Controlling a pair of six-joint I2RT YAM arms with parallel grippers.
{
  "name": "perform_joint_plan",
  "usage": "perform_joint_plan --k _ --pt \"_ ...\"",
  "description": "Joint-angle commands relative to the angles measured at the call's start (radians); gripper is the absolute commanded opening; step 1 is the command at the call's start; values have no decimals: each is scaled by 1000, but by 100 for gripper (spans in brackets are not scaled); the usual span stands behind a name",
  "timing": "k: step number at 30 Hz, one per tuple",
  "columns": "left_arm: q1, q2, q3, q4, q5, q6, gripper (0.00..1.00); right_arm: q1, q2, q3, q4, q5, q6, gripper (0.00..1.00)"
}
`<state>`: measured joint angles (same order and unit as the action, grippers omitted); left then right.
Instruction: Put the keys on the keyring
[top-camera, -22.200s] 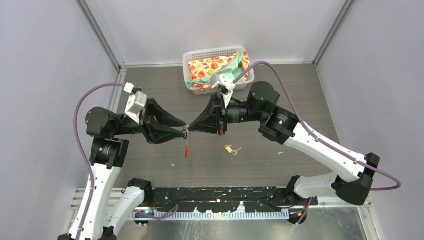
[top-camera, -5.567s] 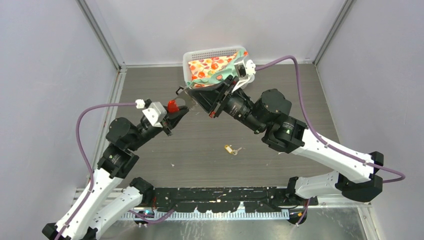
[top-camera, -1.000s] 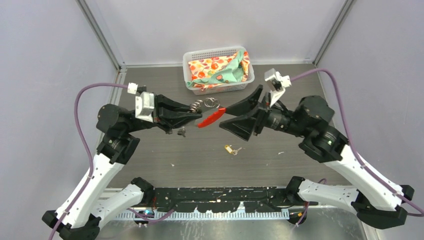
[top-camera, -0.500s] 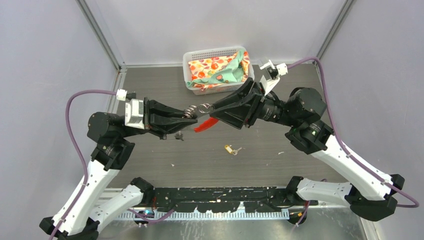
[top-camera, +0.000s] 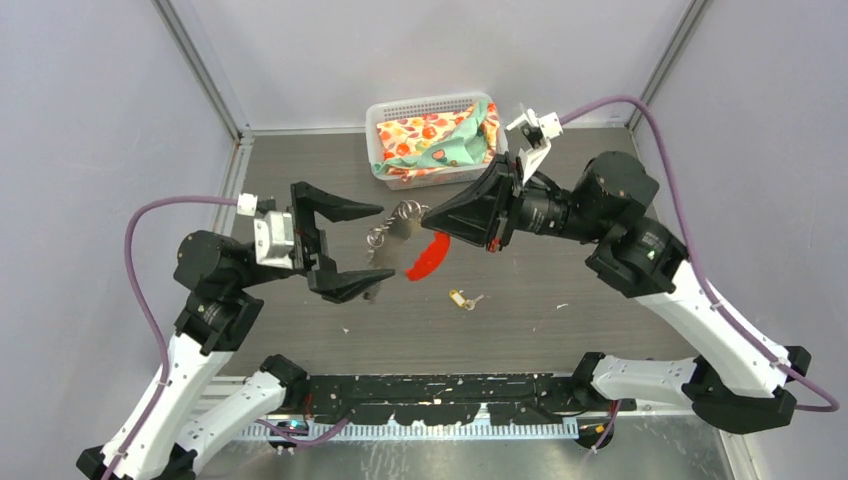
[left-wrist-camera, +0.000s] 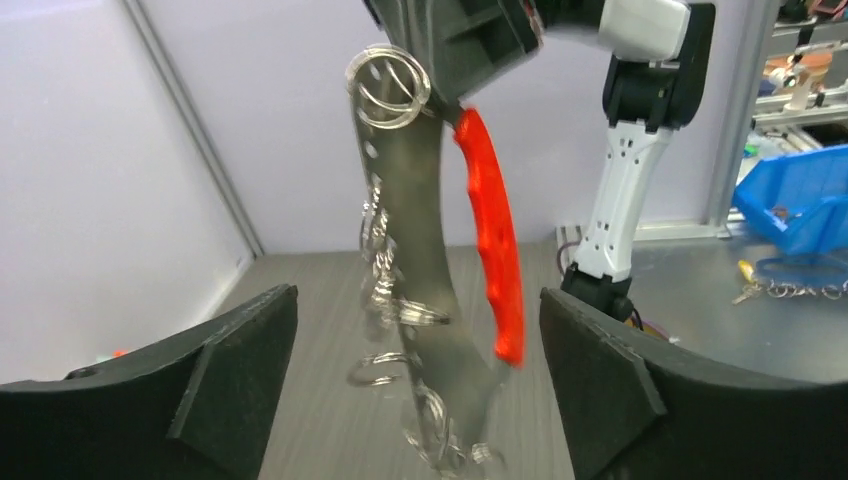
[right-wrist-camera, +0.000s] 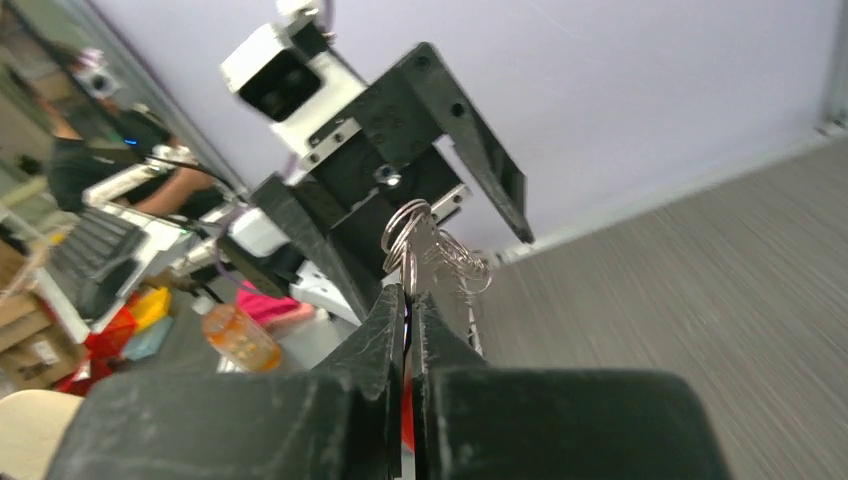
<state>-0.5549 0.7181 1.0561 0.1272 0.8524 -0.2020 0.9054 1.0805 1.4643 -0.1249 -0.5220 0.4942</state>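
Note:
The keyring (top-camera: 399, 224), a curved silver piece with small loops and a red tag (top-camera: 429, 258), hangs in the air above the table's middle. My right gripper (top-camera: 428, 214) is shut on its top end, and the right wrist view shows the ring (right-wrist-camera: 418, 232) pinched at my shut gripper (right-wrist-camera: 408, 293). My left gripper (top-camera: 378, 246) is open, its fingers apart on either side of the keyring (left-wrist-camera: 412, 250) without touching it. A silver key (top-camera: 459, 298) with a yellow tag lies on the table, below and right of the red tag. I cannot make out the black-headed key.
A white basket (top-camera: 380, 110) with patterned cloth stands at the back middle. Grey walls close in the left, right and back. A black rail runs along the near edge between the arm bases.
My left gripper has opened and let go of the keyring. My right gripper has closed on the ring's top end, and the keyring now hangs from it, tag swung down.

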Motion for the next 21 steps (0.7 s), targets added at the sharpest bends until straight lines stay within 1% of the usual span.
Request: perform_joint_plan --k 1,3,5,7,11,13,15,18,21 --pt "4 -63 -37 -222 -74 332 97 -5 107 271 -575 140 -185 1" --pt "4 -83 -59 -244 -142 401 100 -4 197 367 -771 180 -221 1" --pt "4 -89 -72 -230 -191 411 100 4 276 421 -899 215 -240 1" --pt "4 -84 -77 -216 -196 412 100 43 339 457 -992 268 -275 1" --pt "4 -72 -99 -232 -100 447 97 124 450 554 -1141 390 -320 1" --pt "4 -77 -131 -258 -15 502 96 151 512 630 -1215 442 -324 1" --pt "4 -84 -173 -299 66 589 94 179 555 685 -1274 475 -324 1" --pt "4 -94 -215 -346 63 640 91 206 593 730 -1323 499 -320 1" --pt "4 -109 -235 -380 55 641 86 215 591 732 -1323 492 -317 1"
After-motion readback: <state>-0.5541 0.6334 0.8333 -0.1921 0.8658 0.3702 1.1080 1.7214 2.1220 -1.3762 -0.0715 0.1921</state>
